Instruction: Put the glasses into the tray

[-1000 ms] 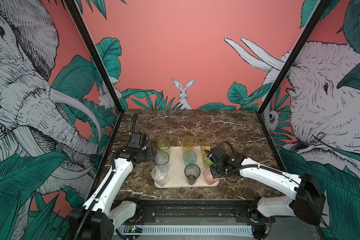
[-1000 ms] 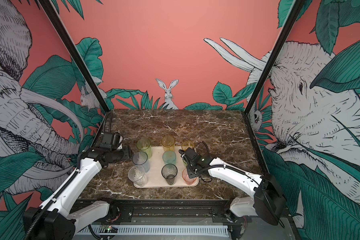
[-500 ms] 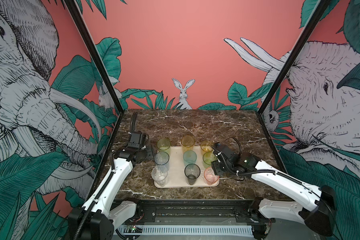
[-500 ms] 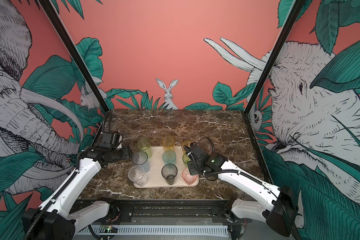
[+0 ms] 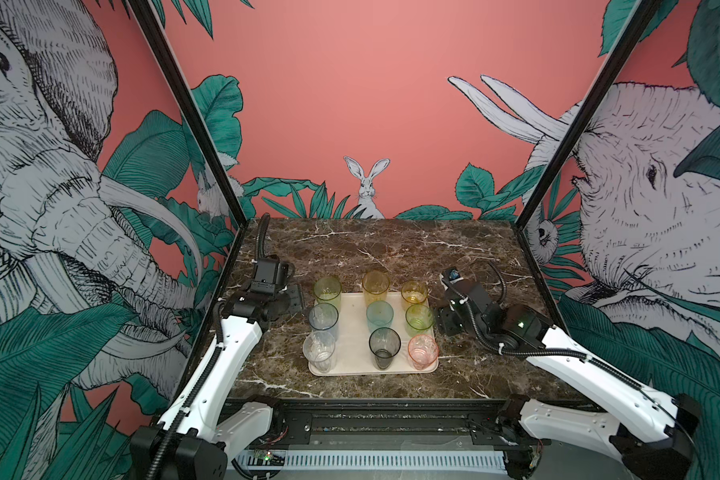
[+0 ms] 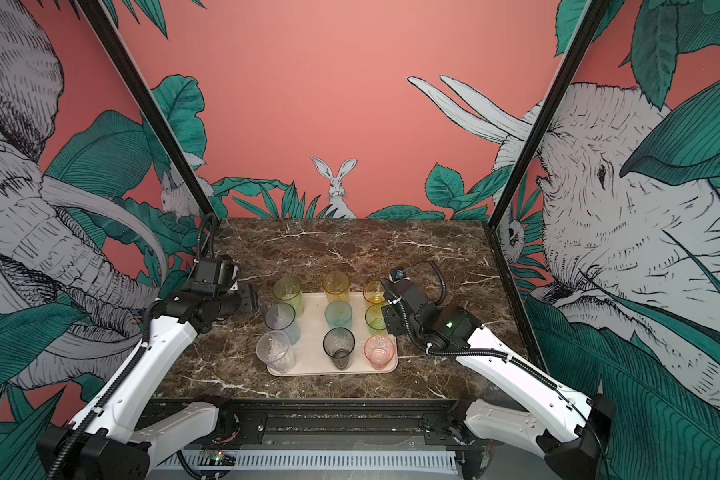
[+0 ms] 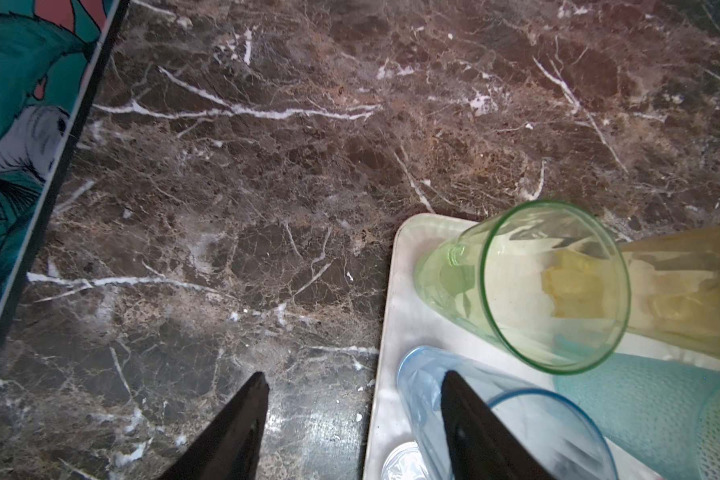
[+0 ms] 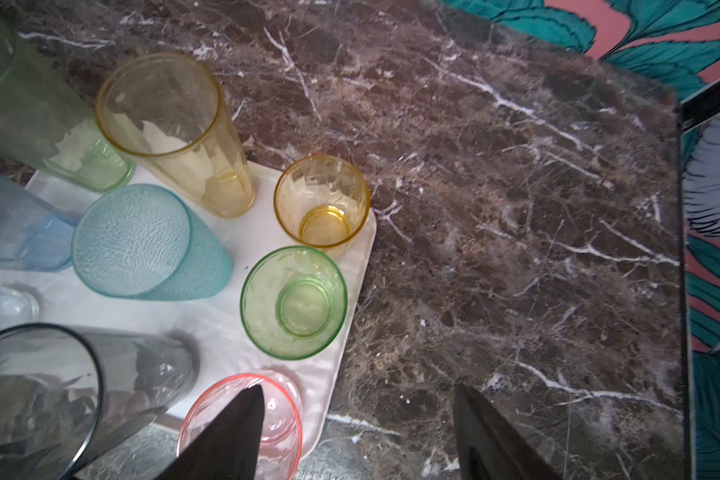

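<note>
Nine glasses (image 5: pixel 379 316) stand upright, three by three, all on the cream tray (image 5: pixel 352 320) on the marble tabletop (image 5: pixel 391 249).

Left gripper (image 7: pixel 354 376): fingers apart, empty, just beside the tray's left edge, near the pale blue tumbler (image 7: pixel 558 432).

Right gripper (image 8: pixel 359 385): fingers wide apart, empty, at the tray's right edge by the pink tumbler (image 8: pixel 281 419).

The tray (image 5: pixel 355 332) is plain cream. Its upper row in a top view: yellow-green glass (image 5: pixel 327 291), amber glass (image 5: pixel 376 286), short amber glass (image 5: pixel 414 293). Middle row: pale blue glass (image 5: pixel 323 318), teal glass (image 5: pixel 379 316) with a pebbled pattern, short green glass (image 5: pixel 419 319). Lower row: clear glass (image 5: pixel 319 351), smoky grey glass (image 5: pixel 385 347), pink glass (image 5: pixel 423 351). The surface (image 5: pixel 391 249) is dark brown marble veined white. The wall (image 5: pixel 350 104) is coral pink with teal leaves and a grey-white rabbit (image 5: pixel 366 187).
</note>
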Motion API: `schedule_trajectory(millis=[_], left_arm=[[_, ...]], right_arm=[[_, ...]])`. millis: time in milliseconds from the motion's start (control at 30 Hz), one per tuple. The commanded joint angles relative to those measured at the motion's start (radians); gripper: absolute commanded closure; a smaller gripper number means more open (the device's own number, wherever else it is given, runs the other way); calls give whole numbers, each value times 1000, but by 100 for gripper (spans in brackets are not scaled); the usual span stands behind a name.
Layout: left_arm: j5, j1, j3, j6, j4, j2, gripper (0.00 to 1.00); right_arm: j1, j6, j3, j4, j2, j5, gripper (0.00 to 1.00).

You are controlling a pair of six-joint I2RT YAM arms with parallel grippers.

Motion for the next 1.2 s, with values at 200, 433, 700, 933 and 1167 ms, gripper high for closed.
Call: schedule_trajectory(millis=[200, 433, 700, 933, 1167], left_arm=[[-92, 5, 91, 78, 59, -21, 31], [-138, 6, 11, 132, 315, -49, 24], [-267, 8, -73, 228, 549, -33, 3], [-231, 85, -104, 259, 600, 77, 1], [-299, 119, -327, 280, 860, 79, 1]], right_arm=[[-157, -107, 66, 129, 12, 62, 15], [-316, -115, 75, 275, 51, 39, 5], [-499, -120, 36, 386, 95, -42, 1], [-658, -134, -78, 503, 129, -131, 0], [-784, -117, -258, 677, 137, -108, 1]])
